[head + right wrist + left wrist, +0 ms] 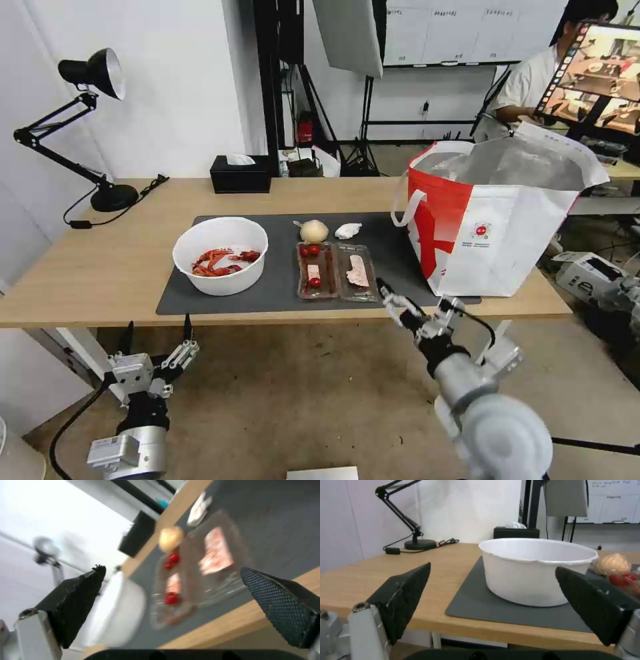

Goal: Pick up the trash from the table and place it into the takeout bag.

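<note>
Wood table (100, 267) edge: right gripper (417, 303) open, near tray (337, 270).

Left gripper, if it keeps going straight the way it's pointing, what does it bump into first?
Probably the white bowl. The open left gripper faces it across the table edge, with nothing between, though depth is hard to judge.

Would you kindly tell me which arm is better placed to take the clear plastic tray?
The right: its open tool sits at the table edge beside the clear plastic tray; the left tool faces the bowl.
</note>
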